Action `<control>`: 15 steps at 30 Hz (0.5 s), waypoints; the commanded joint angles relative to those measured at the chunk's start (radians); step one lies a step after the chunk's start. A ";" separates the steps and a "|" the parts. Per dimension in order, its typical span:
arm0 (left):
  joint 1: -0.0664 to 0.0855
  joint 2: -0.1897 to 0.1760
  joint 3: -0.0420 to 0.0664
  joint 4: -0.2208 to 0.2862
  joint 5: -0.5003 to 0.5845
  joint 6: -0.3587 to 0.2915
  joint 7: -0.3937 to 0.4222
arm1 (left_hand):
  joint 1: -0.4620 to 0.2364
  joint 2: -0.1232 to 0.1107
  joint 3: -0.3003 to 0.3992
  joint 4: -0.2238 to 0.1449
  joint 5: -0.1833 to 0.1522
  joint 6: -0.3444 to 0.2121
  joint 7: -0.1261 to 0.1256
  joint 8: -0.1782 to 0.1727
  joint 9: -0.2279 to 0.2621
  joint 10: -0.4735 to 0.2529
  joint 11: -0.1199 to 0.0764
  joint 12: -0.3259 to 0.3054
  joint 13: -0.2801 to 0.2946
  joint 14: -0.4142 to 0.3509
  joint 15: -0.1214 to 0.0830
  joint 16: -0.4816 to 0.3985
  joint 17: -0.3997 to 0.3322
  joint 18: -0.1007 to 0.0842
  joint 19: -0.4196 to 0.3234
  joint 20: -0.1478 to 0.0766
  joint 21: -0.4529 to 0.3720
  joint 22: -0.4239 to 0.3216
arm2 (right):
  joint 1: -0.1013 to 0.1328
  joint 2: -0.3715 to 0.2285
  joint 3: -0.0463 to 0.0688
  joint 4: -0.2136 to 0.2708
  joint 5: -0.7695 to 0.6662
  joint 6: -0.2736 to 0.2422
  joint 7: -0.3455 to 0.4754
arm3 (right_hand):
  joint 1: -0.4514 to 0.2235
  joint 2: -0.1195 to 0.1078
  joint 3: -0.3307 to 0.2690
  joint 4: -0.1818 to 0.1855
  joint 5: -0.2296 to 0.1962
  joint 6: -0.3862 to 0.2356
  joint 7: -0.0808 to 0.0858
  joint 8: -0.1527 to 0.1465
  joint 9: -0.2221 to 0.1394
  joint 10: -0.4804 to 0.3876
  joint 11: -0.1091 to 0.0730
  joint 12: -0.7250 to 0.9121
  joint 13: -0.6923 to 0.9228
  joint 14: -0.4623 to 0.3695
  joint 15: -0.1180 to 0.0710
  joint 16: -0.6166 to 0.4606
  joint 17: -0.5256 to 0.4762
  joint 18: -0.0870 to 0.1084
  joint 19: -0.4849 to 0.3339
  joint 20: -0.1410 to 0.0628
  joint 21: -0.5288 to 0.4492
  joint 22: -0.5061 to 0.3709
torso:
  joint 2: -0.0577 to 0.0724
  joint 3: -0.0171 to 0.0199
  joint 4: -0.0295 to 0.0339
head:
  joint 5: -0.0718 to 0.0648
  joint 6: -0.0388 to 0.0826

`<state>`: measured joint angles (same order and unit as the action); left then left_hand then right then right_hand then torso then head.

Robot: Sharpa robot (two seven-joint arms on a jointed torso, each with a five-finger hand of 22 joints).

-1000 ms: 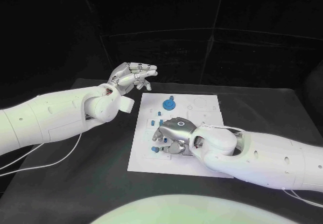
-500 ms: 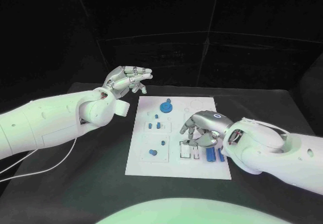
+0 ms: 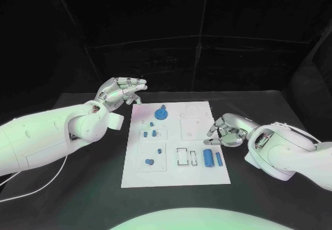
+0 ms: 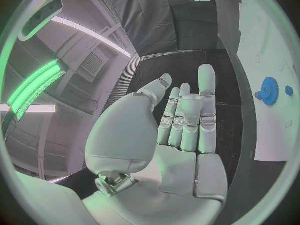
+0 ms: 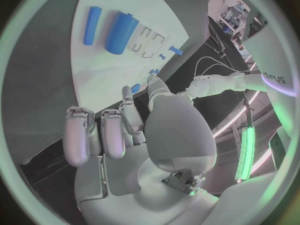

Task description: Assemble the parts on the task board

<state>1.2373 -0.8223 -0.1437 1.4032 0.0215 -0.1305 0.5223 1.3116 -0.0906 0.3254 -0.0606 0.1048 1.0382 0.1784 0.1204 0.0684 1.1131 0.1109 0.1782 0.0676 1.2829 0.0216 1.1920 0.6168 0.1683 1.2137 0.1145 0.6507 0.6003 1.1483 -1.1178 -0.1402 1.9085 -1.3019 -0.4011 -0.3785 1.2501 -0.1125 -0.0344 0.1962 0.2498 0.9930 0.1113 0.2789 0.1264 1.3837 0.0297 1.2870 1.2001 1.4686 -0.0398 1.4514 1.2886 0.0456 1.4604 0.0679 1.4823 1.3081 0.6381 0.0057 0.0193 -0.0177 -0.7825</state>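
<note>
The white task board [image 3: 200,175] lies in the middle of the table. A blue gear [image 3: 161,113] stands at its far end, also seen in the left wrist view [image 4: 269,90]. Several small blue parts [image 3: 150,133] sit along its left half. Two blue cylinders [image 3: 208,157] lie side by side near its right edge, and the right wrist view shows them too [image 5: 120,32]. My right hand [image 3: 225,131] hovers at the board's right edge, fingers curled in, holding nothing [image 5: 125,135]. My left hand [image 3: 122,89] is raised beyond the board's far left corner, fingers extended and empty [image 4: 184,130].
The black table [image 3: 76,182] surrounds the board on all sides. A white cable [image 3: 41,182] trails over the table at the left, under my left arm.
My right hand has moved from the board's middle to its right edge, uncovering the two blue cylinders. The left hand stays raised by the far left corner. The camera has shifted.
</note>
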 commanded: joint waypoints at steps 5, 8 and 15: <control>-0.001 -0.002 -0.001 0.011 0.003 0.002 0.023 | 0.000 0.006 -0.007 0.003 0.001 0.001 -0.004 0.007 0.001 0.002 -0.007 0.007 0.001 -0.006 -0.003 -0.006 0.000 0.015 0.000 0.004 -0.005 -0.002 | -0.030 -0.010 -0.009 0.010 -0.047 -0.013 -0.142 | -0.001 0.017 -0.060 0.054 0.010 -0.008 -0.007 0.039 0.014 0.024 -0.005 0.036 0.055 0.058 -0.004 0.015 0.025 -0.016 0.029 0.001 0.016 0.161 | -0.002 0.0014 -0.0023 | -0.010 -0.001; -0.002 -0.003 -0.002 0.011 0.003 0.003 0.024 | -0.001 0.007 -0.007 0.004 0.002 0.001 -0.005 0.008 0.001 0.003 -0.007 0.007 0.001 -0.006 -0.003 -0.006 0.001 0.015 0.000 0.004 -0.005 -0.002 | -0.041 -0.006 -0.011 0.012 -0.064 -0.009 -0.157 | -0.001 0.017 -0.076 0.072 0.011 -0.007 -0.009 0.050 0.018 0.029 -0.007 0.043 0.067 0.059 -0.005 0.019 0.032 -0.016 0.031 0.000 0.018 0.164 | -0.001 0.0016 -0.0008 | -0.011 -0.003; -0.003 -0.004 -0.003 0.011 0.003 0.004 0.024 | -0.001 0.007 -0.007 0.004 0.002 0.001 -0.005 0.008 0.001 0.003 -0.007 0.008 0.001 -0.006 -0.003 -0.006 0.001 0.015 0.000 0.004 -0.005 -0.002 | -0.054 0.006 -0.015 0.010 -0.103 0.007 -0.181 | -0.008 0.017 -0.104 0.095 0.001 0.002 -0.015 0.070 0.027 0.034 -0.011 0.049 0.081 0.060 -0.008 0.023 0.042 -0.018 0.035 -0.002 0.022 0.170 | -0.002 0.0003 -0.0005 | -0.013 -0.004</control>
<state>1.2333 -0.8259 -0.1471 1.4121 0.0215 -0.1309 0.5263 1.3115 -0.0907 0.3227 -0.0579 0.1048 1.0382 0.1784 0.1243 0.0683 1.1132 0.1109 0.1823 0.0676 1.2830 0.0216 1.1921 0.6169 0.1684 1.2137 0.1146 0.6507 0.5996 1.0950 -1.1139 -0.1548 1.9176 -1.3587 -0.4026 -0.5223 1.2474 -0.1016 -0.1332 0.2895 0.2561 0.9934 0.1041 0.3447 0.1525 1.4098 0.0177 1.3309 1.2803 1.4672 -0.0412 1.4696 1.3081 0.0459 1.4603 0.0679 1.4986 1.3078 0.6365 0.0068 0.0180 -0.0297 -0.7866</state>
